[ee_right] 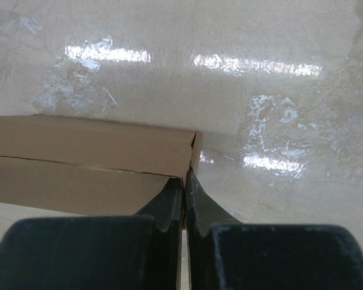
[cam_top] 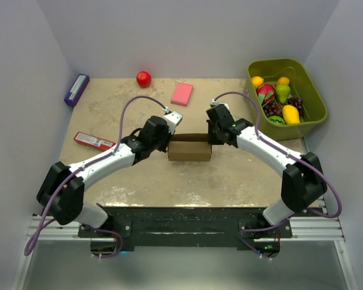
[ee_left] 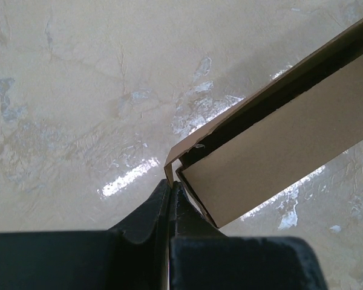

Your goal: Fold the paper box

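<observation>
Purple oblong pack (cam_top: 76, 89), one, lies at the far left edge of the table (cam_top: 230, 181); its markings cannot be read. Nearer is one flat red packet (cam_top: 94, 141), label illegible. One red ball (cam_top: 144, 78) sits at the far edge.

Left fingers (ee_left: 148, 214) are pressed together on a thin cardboard flap at the left end of the paper box (cam_top: 189, 151). One pink flat block (cam_top: 182, 93) lies beyond the box, apart from it.

The paper box, one, plain brown, is at the table's centre between the two arms. A dark gap shows along its far top edge, and no contents can be made out inside. Whether it rests on the table or is held just clear cannot be told. Right fingers (ee_right: 163, 208) are clamped on the wall at the box's right end corner. Both wrist views cut the box off at the frame edge.

One green bin (cam_top: 314, 96) stands at the far right, holding toy fruit: grapes, a green pear, and yellow and orange pieces. The pieces overlap, so an exact count cannot be given.
</observation>
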`<action>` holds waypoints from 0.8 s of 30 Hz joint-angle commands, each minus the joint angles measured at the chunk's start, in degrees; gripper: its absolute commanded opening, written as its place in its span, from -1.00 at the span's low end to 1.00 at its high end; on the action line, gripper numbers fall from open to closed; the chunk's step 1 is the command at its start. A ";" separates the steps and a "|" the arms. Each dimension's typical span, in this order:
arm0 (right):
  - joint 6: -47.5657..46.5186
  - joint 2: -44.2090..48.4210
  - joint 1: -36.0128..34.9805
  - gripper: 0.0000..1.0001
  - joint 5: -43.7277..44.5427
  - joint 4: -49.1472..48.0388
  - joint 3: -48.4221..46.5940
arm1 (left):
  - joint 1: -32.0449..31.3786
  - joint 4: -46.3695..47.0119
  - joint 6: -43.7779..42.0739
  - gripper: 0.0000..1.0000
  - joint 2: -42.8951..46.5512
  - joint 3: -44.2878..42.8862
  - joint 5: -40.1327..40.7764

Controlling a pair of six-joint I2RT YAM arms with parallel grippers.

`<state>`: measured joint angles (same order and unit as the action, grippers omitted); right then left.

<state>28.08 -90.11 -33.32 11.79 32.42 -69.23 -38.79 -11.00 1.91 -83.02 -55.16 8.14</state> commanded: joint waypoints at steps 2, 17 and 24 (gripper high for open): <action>1.72 1.60 -1.13 -1.00 -2.21 -5.35 3.22 | -1.56 -2.62 1.07 -1.00 -0.30 -1.01 -4.01; 1.81 6.43 -6.23 -1.00 7.36 -8.25 13.59 | -1.47 -3.23 2.22 -1.00 -1.62 -2.23 -5.50; 2.77 9.07 -8.60 -0.76 11.32 -6.59 14.30 | -1.12 -3.76 2.31 -1.00 -1.26 -2.76 -6.03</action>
<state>28.91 -81.58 -40.47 23.53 22.13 -55.86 -39.03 -12.73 2.87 -83.57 -56.42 7.03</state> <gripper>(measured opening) 0.061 0.020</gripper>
